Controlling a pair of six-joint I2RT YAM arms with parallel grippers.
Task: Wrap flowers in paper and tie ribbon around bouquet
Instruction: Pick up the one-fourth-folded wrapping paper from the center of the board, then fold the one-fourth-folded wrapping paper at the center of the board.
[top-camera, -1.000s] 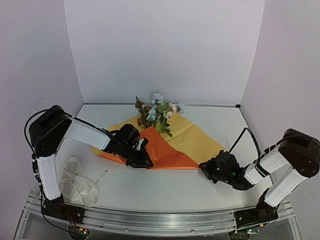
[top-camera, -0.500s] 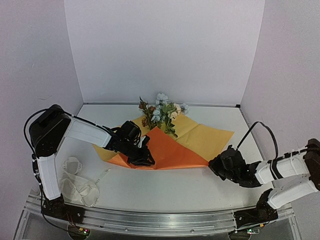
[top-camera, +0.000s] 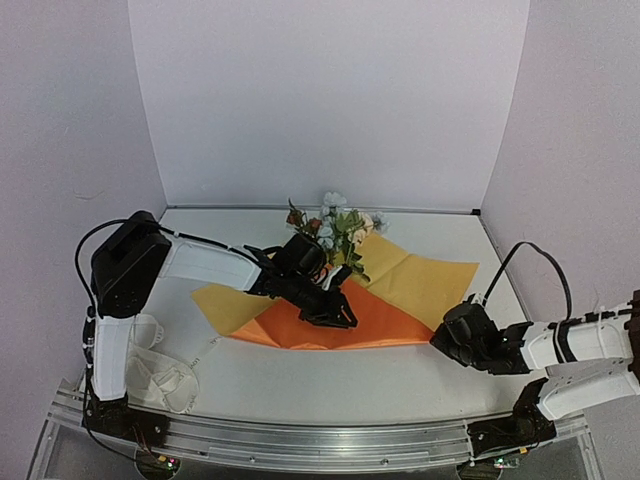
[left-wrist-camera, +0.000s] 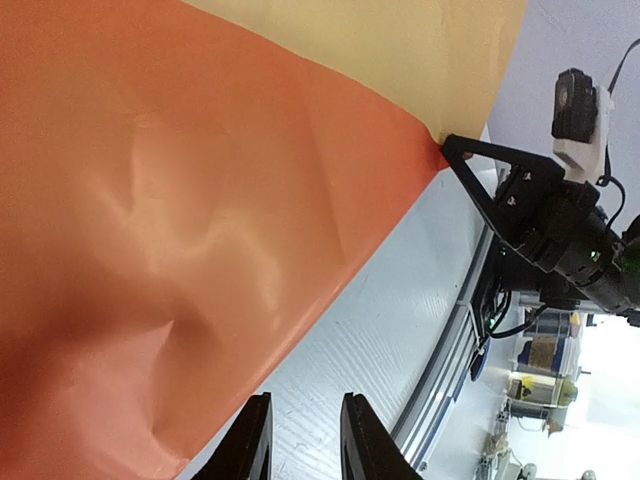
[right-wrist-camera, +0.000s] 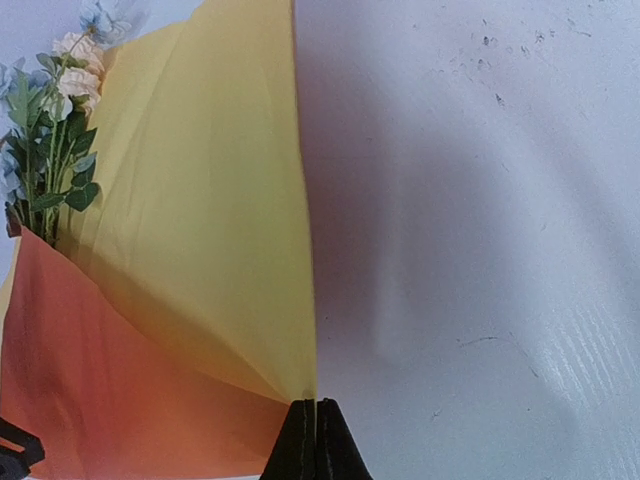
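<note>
Far left, the ribbon lies in loose white loops on the table, just beside the left arm's base and well apart from everything else. Nobody is touching it.

Moving in, the left arm stretches low across to the middle, and the left gripper sits on the folded-over orange flap of the paper. From its own wrist camera the left gripper has its two fingers a narrow gap apart, with bare table showing between them and the flap's orange edge running right up to one finger. So it is slightly parted, with nothing seen pinched.

Centre stage, the paper is spread flat with its yellow face up, and an orange triangle is folded over its near part. The flowers lie at the far edge of the sheet. Their blue, peach and rust heads poke out past the paper toward the back wall, and the stems run in under the orange flap.

Over on the right, the right gripper is down at table level on the sheet's near right corner. Its wrist view settles it: the right gripper has its fingers pressed tight together, pinching the very tip of the paper where yellow meets orange. The flowers show at the far end.
</note>
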